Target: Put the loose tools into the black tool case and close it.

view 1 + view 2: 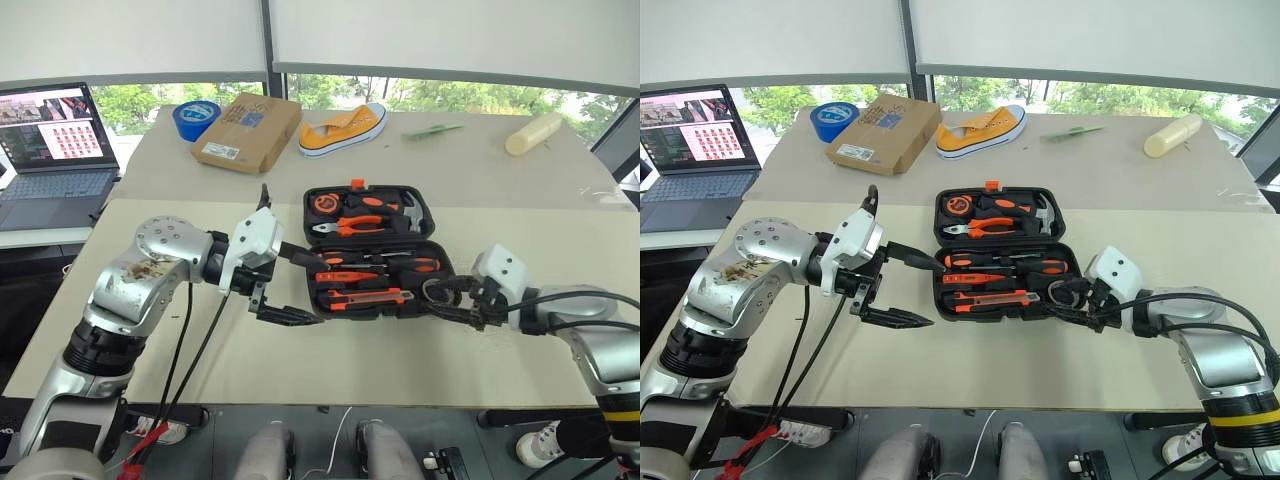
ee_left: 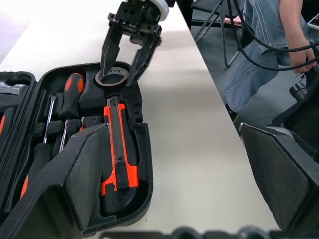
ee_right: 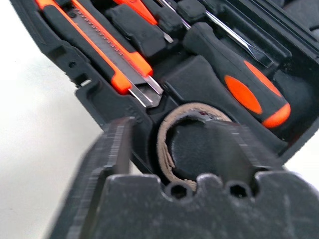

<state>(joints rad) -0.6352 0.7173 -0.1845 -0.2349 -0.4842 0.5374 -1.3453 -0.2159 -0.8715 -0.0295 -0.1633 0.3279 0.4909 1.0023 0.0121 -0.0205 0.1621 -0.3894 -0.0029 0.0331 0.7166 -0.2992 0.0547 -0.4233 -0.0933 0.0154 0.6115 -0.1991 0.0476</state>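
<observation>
The black tool case [image 1: 360, 314] lies open on the near table. Two screwdrivers [image 1: 375, 265] with orange-black handles and the orange-black utility knife [image 2: 119, 149] rest in the slots of its near half. The dark tape roll [image 2: 113, 77] sits in the round slot at the case's right end. My right gripper [image 2: 121, 73] hangs open over that roll, one finger on each side of it. My left gripper [image 1: 303, 287] stands open at the case's left end, with its upper finger over the case edge and its lower finger over the table in front.
Orange-handled pliers [image 1: 350, 225] and a hammer [image 1: 410, 210] fill the case's far half. On the back table are a cardboard box [image 1: 247, 130], a blue tape roll [image 1: 196, 118], a yellow shoe [image 1: 343, 130] and a cream cylinder [image 1: 533, 132]. A laptop [image 1: 55, 140] sits far left. A person [image 2: 269, 50] in jeans sits off the table's near edge, toward the right.
</observation>
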